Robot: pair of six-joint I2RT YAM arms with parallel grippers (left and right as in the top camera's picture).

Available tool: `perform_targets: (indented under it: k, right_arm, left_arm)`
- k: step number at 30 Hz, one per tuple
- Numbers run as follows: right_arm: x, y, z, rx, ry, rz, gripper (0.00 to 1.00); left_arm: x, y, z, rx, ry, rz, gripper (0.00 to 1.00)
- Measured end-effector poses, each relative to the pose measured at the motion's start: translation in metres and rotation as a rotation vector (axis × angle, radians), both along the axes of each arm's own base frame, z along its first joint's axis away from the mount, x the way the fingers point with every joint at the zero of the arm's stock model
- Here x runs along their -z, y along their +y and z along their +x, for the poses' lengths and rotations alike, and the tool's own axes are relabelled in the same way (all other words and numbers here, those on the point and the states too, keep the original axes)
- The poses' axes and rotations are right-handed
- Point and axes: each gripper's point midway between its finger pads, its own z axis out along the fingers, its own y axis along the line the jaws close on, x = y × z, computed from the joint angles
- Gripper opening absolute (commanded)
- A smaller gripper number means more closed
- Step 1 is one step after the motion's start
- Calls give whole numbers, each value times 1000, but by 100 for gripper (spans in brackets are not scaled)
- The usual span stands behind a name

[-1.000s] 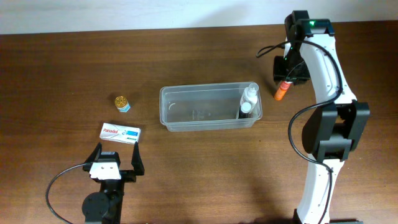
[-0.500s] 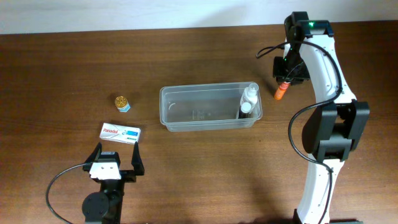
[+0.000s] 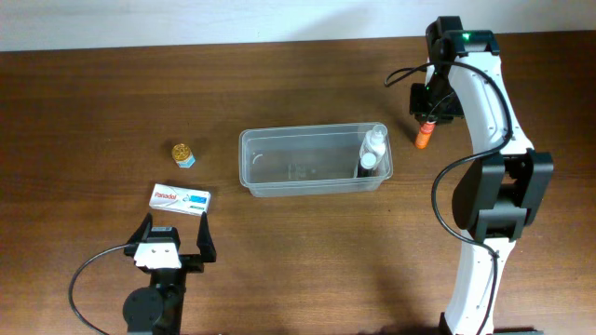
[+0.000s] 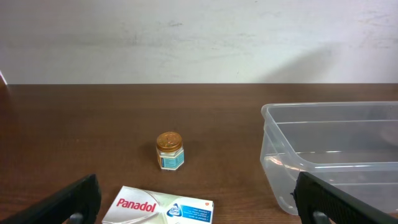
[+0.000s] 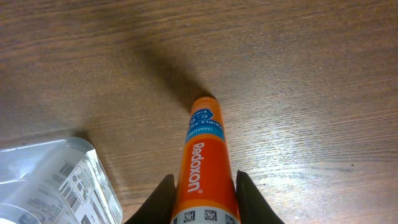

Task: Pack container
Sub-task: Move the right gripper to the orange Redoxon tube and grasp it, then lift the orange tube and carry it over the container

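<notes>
Orange Redoxon tube (image 5: 204,155) clamped between the right gripper (image 5: 204,180) fingers, clear container (image 3: 307,185) just off its left side; left gripper (image 3: 175,231) spread wide, container ahead to its right

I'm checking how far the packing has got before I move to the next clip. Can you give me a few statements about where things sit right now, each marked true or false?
1. The orange tube lies inside the container. False: it stands on the table outside the container, between the fingers of the right end effector.
2. A white bottle stands in the container, at the end nearest the right arm. True.
3. The left end effector holds the medicine box. False: it is open and empty, and the box lies on the table just ahead of it.
4. The small gold-lidded jar stands on the table, outside the container. True.
</notes>
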Motion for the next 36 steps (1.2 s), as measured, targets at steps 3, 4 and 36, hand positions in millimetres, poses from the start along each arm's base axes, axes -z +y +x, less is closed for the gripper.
perform_targets:
  k: [3,4,36]
  right_arm:
    - [0,0,0,-1,1,-1,18]
    - [0,0,-1,-2,4,-1,18]
    - [-154,91,-17,-189,-241,156,18]
  left_arm:
    - [0,0,0,0,0,0,99]
    - [0,0,0,0,0,0,99]
    - [0,0,0,0,0,0,99]
